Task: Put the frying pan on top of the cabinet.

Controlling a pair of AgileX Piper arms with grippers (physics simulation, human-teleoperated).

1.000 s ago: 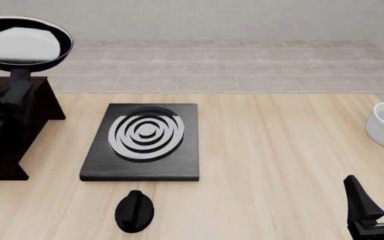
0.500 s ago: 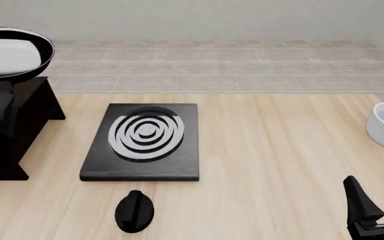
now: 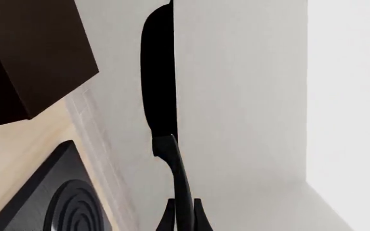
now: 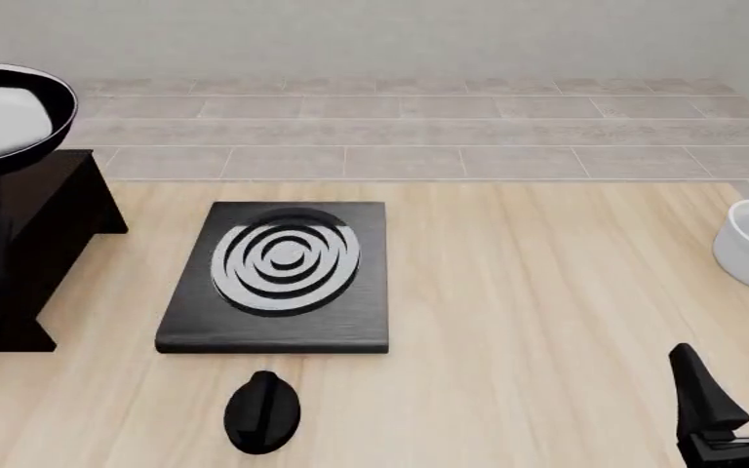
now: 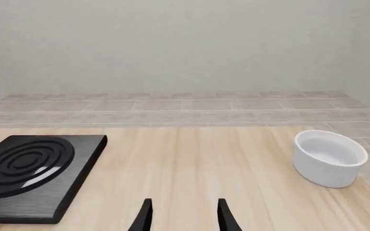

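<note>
You have carried the frying pan (image 4: 4, 117) further to the left in the front view and a little lower than one second ago. Now part of its round body is cut by the picture's left edge. It is above the cabinet (image 4: 36, 244), closer to its top.

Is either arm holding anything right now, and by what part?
The left pincer grips the frying pan by the end of its long handle. The right pincer is open and holds nothing.
</note>
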